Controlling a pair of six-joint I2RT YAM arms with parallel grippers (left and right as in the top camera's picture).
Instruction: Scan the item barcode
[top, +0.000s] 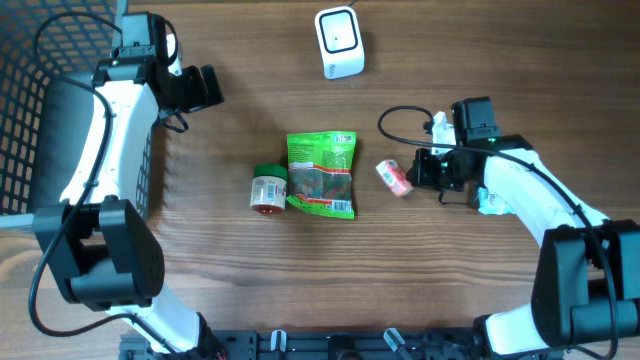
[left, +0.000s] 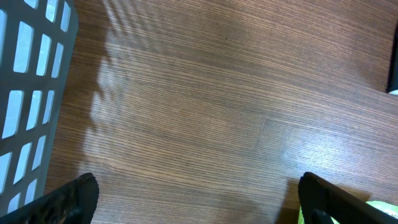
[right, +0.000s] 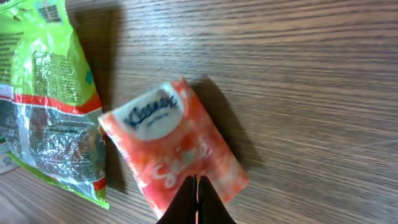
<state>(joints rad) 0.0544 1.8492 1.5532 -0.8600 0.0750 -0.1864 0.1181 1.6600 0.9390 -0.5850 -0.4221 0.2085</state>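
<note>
right wrist: right claw (right: 196, 198) pressed together, tips at the edge of tissue pack (right: 174, 149); left claw (left: 199, 196) spread.

- Overhead: I look straight down on the whole brown wood-grain table (top: 450, 290) from well above.
- Left wrist: I see tabletop at close range, beside the dark grey slatted plastic basket (left: 25, 93).
- Right wrist: closest of all; shares the green foil snack bag (right: 43, 93) with overhead.
</note>
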